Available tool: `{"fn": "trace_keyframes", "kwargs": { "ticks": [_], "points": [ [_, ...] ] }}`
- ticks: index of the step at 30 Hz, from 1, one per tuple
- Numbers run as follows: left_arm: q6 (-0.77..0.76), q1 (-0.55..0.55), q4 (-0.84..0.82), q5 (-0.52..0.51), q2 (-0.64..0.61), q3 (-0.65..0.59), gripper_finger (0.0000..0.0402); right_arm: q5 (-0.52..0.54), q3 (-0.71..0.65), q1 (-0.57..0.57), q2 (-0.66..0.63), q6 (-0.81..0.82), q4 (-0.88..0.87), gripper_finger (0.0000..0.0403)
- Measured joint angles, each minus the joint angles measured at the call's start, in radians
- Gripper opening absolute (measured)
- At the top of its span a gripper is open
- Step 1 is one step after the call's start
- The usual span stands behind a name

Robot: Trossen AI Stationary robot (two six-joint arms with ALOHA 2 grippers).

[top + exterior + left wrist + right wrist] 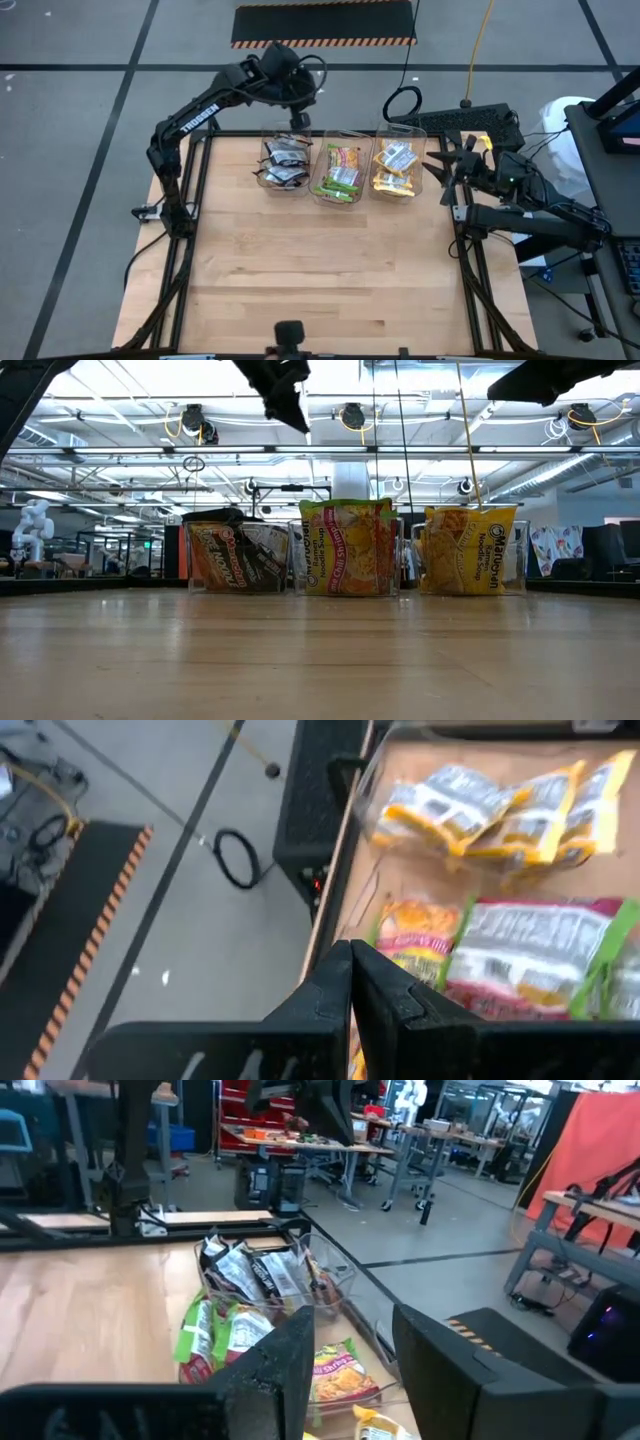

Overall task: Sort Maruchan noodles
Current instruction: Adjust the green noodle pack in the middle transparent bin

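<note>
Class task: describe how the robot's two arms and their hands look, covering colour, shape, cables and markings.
Both arms are black and jointed. The left arm carries white lettering and a looped black cable near its hand. The right hand has two flat, dark, angular fingers.

"trossen" on left arm [190, 118], apparently "maruchan" on yellow packet [470, 550]

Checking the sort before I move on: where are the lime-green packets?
In the high view, the lime-green packets sit in the middle clear bin at the table's far edge, between the black packets and yellow packets.

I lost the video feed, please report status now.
Left pincer shut, empty, above black packets' bin. Right pincer open, beside yellow packets' bin. Nothing blocking.
</note>
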Motion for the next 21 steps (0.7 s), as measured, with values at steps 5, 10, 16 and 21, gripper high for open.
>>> {"fn": "trace_keyframes", "kwargs": {
  "ticks": [5,10,16,21],
  "points": [
    [-0.059,-0.075,0.016,0.005,0.027,0.000,0.0012,-0.012,0.000,0.000,0.000,0.048,-0.013,0.0132],
    [-0.069,-0.156,0.006,0.008,0.030,0.000,0.0005,-0.108,0.000,0.000,0.000,0.045,-0.027,0.0132],
    [-0.084,-0.242,-0.019,0.007,0.030,0.000,0.0004,-0.214,0.000,0.000,0.001,0.045,-0.041,0.0132],
    [-0.070,-0.290,-0.063,-0.031,0.030,0.000,0.0004,-0.237,0.000,0.000,0.001,0.045,-0.048,0.0132]
  ]
}}
